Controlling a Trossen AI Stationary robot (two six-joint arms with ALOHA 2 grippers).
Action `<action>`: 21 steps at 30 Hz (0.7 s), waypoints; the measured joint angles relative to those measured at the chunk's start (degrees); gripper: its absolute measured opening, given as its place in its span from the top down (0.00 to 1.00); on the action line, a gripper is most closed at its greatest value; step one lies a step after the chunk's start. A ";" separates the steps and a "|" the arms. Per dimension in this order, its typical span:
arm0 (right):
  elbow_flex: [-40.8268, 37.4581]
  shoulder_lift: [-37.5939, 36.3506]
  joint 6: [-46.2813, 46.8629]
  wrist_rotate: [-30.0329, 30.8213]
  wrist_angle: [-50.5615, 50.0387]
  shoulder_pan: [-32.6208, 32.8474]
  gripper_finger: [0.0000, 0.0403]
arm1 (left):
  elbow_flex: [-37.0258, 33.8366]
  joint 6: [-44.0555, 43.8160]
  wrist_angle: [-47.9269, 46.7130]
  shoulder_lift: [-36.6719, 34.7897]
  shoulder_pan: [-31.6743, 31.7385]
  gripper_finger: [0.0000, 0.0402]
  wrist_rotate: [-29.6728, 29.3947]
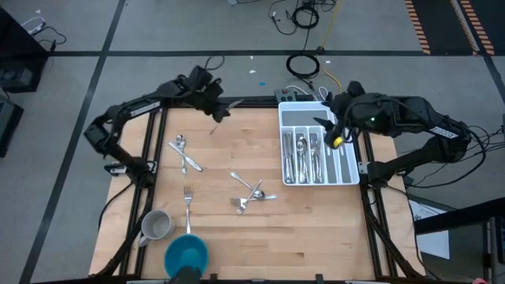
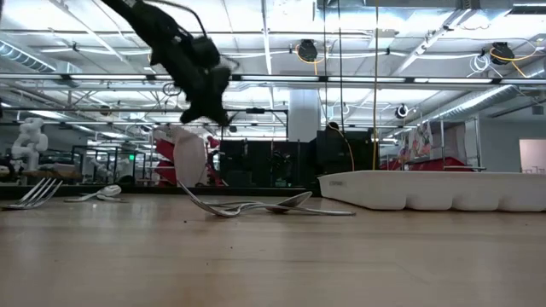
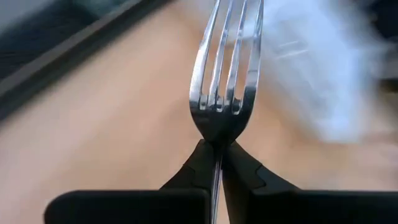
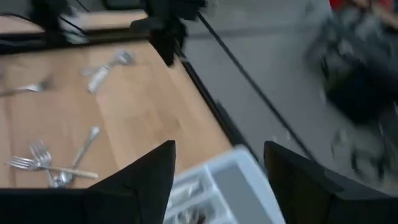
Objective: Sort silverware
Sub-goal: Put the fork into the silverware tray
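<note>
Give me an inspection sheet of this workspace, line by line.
Surface: wooden table, bare between the pieces.
Job's things: fork clamped in the left gripper; loose silverware in three spots, far-left group, single fork, middle pile; sorted pieces in the tray.
Clutter: mug and blue bowl at the near edge.
Grippers: left gripper above the table's far edge, shut on the fork; right gripper open over the tray's far end.
Cables: coils on the floor beyond the table.
Surroundings: grey floor with taped lines; no person seen.
</note>
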 joint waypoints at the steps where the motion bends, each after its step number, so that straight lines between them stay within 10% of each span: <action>1: 0.00 0.06 -3.04 -0.83 2.31 0.08 0.42 | 0.00 -1.54 0.95 -1.66 -0.05 0.96 5.14; 10: 0.04 3.30 -19.70 -8.91 18.83 0.04 0.42 | 0.04 -16.77 11.68 -13.10 -4.66 0.96 33.61; 21: 0.04 11.56 -24.91 -20.25 31.48 -1.94 0.42 | 0.04 -22.90 19.76 -15.55 -17.08 0.96 32.06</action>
